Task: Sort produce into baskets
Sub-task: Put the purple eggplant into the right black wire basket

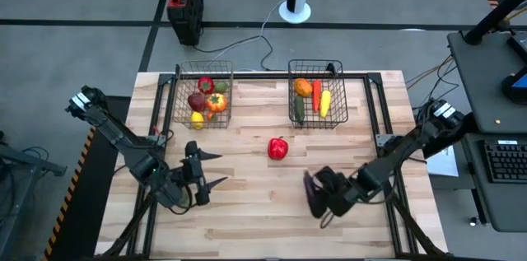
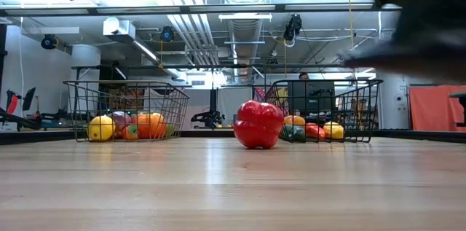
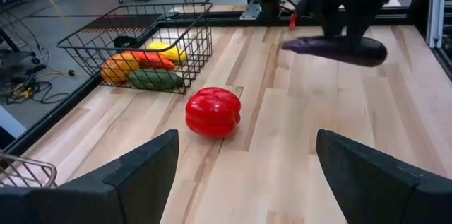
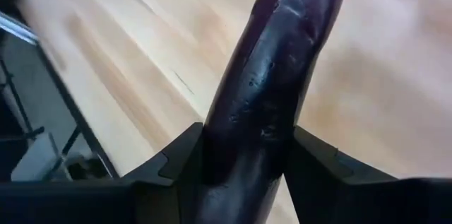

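Observation:
My right gripper (image 1: 317, 193) is shut on a dark purple eggplant (image 3: 339, 49) above the near right part of the table. A red pepper (image 1: 278, 147) rests on the table's middle. At the near left, my left gripper (image 1: 216, 169) is open and holds nothing, its fingers pointing toward the pepper (image 3: 212, 112). Two wire baskets stand at the far side. The left basket (image 1: 179, 96) holds red, orange, yellow and purple produce. The right basket (image 1: 339, 100) holds orange, yellow, red and green pieces. My right gripper pinches the eggplant between its two fingers, one on each long side (image 4: 240, 132). The eggplant runs out past the fingertips. The fingers come slanting down from the table's right. The eggplant (image 1: 311, 188) hangs about level, lifted clear of the table.
A red-and-black box (image 1: 184, 2) stands on the floor beyond the table's far edge. Bare wood lies between the pepper and the baskets and along the near edge. Black frame rails (image 1: 387, 121) run along the table's sides.

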Tool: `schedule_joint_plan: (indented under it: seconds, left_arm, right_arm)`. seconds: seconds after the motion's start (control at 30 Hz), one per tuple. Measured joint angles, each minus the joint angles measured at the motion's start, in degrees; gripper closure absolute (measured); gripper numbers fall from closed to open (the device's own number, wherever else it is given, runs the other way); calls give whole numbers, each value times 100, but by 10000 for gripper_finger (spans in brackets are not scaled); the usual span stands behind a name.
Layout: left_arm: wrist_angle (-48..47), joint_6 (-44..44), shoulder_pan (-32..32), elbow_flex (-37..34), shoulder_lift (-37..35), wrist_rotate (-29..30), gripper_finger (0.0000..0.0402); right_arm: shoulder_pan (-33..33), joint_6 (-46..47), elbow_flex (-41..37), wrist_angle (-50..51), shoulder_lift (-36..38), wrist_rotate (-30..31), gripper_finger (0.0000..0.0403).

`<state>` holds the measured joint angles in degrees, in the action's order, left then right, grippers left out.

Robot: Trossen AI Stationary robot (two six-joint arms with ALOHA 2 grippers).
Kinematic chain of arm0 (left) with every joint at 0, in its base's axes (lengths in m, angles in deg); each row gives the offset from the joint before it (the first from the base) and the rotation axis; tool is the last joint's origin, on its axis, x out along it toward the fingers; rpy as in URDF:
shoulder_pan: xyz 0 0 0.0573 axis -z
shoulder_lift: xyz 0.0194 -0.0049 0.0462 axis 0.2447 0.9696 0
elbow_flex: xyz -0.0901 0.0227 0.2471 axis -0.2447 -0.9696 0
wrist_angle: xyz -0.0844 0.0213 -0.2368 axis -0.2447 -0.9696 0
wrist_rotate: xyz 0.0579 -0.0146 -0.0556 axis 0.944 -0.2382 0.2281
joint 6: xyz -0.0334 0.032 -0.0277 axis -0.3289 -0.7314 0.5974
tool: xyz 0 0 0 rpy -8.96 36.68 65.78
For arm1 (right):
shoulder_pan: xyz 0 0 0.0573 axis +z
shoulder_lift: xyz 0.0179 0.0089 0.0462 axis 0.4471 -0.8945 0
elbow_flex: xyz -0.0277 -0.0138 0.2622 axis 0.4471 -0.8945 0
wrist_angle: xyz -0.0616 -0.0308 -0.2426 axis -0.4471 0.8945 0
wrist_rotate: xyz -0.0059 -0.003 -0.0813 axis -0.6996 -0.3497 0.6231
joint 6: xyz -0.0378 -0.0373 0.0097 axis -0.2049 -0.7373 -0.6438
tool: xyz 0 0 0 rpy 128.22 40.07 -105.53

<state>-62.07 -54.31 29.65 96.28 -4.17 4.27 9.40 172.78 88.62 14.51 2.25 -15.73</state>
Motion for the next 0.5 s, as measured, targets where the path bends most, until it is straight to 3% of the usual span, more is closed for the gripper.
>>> schedule_joint_plan:
  seconds: [0.3, 0.5]
  left_arm:
    - [-7, -413, 0, 502, 355, 14, 86]
    - [-11, -451, 0, 608, 453, 17, 86]
  right_arm:
    - [-1283, -3170, 1523, 207, 1, 389, 246]
    - [-2192, -4170, 2478, 1454, -10, 571, 243]
